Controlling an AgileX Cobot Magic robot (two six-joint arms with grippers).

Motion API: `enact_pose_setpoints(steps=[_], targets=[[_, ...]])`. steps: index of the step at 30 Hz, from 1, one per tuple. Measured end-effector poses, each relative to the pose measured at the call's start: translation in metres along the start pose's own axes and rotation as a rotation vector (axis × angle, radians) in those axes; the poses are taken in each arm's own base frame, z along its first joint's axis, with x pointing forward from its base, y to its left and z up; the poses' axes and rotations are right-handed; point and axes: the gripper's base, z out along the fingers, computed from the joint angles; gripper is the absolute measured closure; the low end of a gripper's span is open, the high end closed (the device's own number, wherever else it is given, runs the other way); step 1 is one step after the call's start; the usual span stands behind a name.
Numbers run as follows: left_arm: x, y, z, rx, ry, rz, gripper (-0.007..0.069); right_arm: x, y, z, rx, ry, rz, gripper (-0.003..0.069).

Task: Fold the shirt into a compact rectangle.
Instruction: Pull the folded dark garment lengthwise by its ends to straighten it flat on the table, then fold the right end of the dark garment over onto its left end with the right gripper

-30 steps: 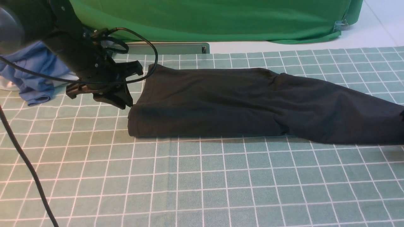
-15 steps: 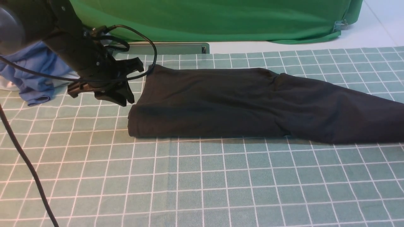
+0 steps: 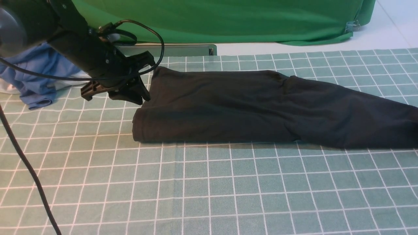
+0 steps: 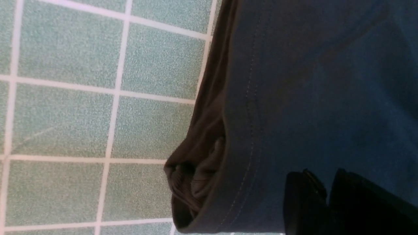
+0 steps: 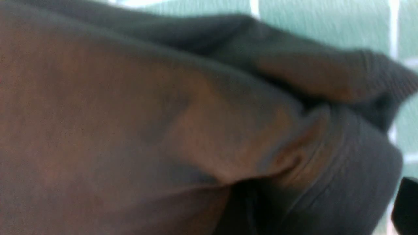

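**Black shirt lay in a long band, left pincer at its near left corner**

The table (image 3: 209, 189), under a green grid-lined cover, carried everything. Beyond the shirt, past the table's far edge, hung the green cloth (image 3: 228, 19), with a small metal clip (image 3: 352, 24) at its right end.

The shirt (image 3: 248, 104) lay flat across the middle of the table as a long folded band. Its left end was squared off. Its right end narrowed and ran out of the front view. No print showed on it.

Left of the shirt and well apart from it lay the blue clothes (image 3: 36, 78), with a strip of white beside them. The left arm (image 3: 75, 49) reached over these toward the shirt's near left corner, and a black cable (image 3: 29, 169) trailed down across the table, left of the shirt.

The left pincer (image 3: 142, 95) stood at that corner. In the left wrist view its two black fingers (image 4: 303, 202) sat close together over the cloth beside the stitched hem, near a bunch of folded layers. Whether they nipped any fabric could not be told.

The right wrist view was blurred and filled by the shirt, with a ribbed band near its edge. Only a dark sliver of the right pincer (image 5: 406, 205) showed, and it was wide open.
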Motion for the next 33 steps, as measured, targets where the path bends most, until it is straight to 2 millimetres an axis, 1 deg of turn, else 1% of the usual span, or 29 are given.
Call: enact_pose_setpoints(steps=[1,2,3,4,5,6,7,8,10,11,14,15,17,19,22,24,26,27,28,29,31,32,33], targets=[[0.0,0.0,0.0,0.0,0.0,0.001,0.0517,-0.001,0.0,0.001,-0.005,-0.002,0.0,0.0116],[0.0,0.0,0.0,0.0,-0.003,0.001,0.0517,-0.001,0.002,0.003,-0.017,-0.002,-0.004,0.0178],[0.0,0.0,0.0,0.0,-0.003,0.001,0.0517,-0.001,0.002,0.003,-0.02,-0.002,-0.002,0.0178],[0.0,0.0,0.0,0.0,-0.005,0.001,0.0517,-0.001,0.003,0.003,-0.038,-0.007,-0.019,0.0292],[0.0,0.0,0.0,0.0,-0.005,0.001,0.0517,-0.001,0.004,0.003,-0.043,-0.008,-0.027,0.0326],[0.0,0.0,0.0,0.0,-0.003,0.001,0.0517,-0.002,0.005,0.002,-0.052,-0.006,-0.059,0.044],[0.0,0.0,0.0,0.0,0.003,0.001,0.0517,-0.002,0.005,0.0,-0.053,0.002,-0.087,0.0518],[0.002,0.0,0.0,-0.002,0.017,0.001,0.0517,-0.001,0.004,-0.002,-0.047,0.018,-0.108,0.0559],[0.004,0.0,0.0,-0.004,0.049,0.004,0.0517,-0.002,0.0,-0.009,-0.03,0.033,-0.123,0.0591],[0.008,0.001,0.0,-0.005,0.084,0.015,0.0517,-0.005,-0.007,-0.019,-0.017,0.019,-0.102,0.0595],[0.014,0.0,-0.005,-0.013,0.145,0.049,0.0517,-0.003,-0.024,-0.04,0.001,-0.026,-0.056,0.0595],[0.017,-0.001,-0.009,-0.014,0.165,0.062,0.0517,-0.001,-0.031,-0.052,0.012,-0.048,-0.037,0.0595],[0.02,-0.002,-0.016,-0.016,0.183,0.074,0.0517,0.004,-0.038,-0.072,0.029,-0.091,-0.015,0.0595],[0.024,-0.005,-0.027,-0.012,0.196,0.095,0.0517,0.009,-0.041,-0.096,0.032,-0.148,0.012,0.0596],[0.028,-0.012,-0.047,0.002,0.165,0.15,0.0517,0.017,-0.031,-0.137,-0.019,-0.259,0.039,0.0596],[0.03,-0.017,-0.064,0.012,0.122,0.171,0.0517,0.024,-0.011,-0.165,-0.077,-0.337,0.017,0.0596],[0.031,-0.022,-0.08,0.019,0.06,0.187,0.0517,0.03,0.015,-0.186,-0.133,-0.392,-0.021,0.0596],[0.031,-0.025,-0.088,0.018,0.021,0.197,0.0517,0.033,0.033,-0.196,-0.164,-0.416,-0.047,0.0596],[0.031,-0.026,-0.095,0.017,-0.012,0.207,0.0517,0.035,0.053,-0.203,-0.195,-0.432,-0.074,0.0596],[0.032,-0.027,-0.102,0.015,-0.037,0.216,0.0517,0.038,0.083,-0.211,-0.237,-0.443,-0.113,0.0596],[0.033,-0.026,-0.106,0.009,-0.04,0.219,0.0517,0.043,0.119,-0.215,-0.279,-0.447,-0.16,0.0596],[0.033,-0.024,-0.107,0.007,-0.03,0.216,0.0517,0.047,0.147,-0.215,-0.307,-0.44,-0.205,0.0596],[0.033,-0.021,-0.108,0.002,-0.021,0.213,0.0517,0.052,0.17,-0.215,-0.329,-0.436,-0.243,0.0596]])
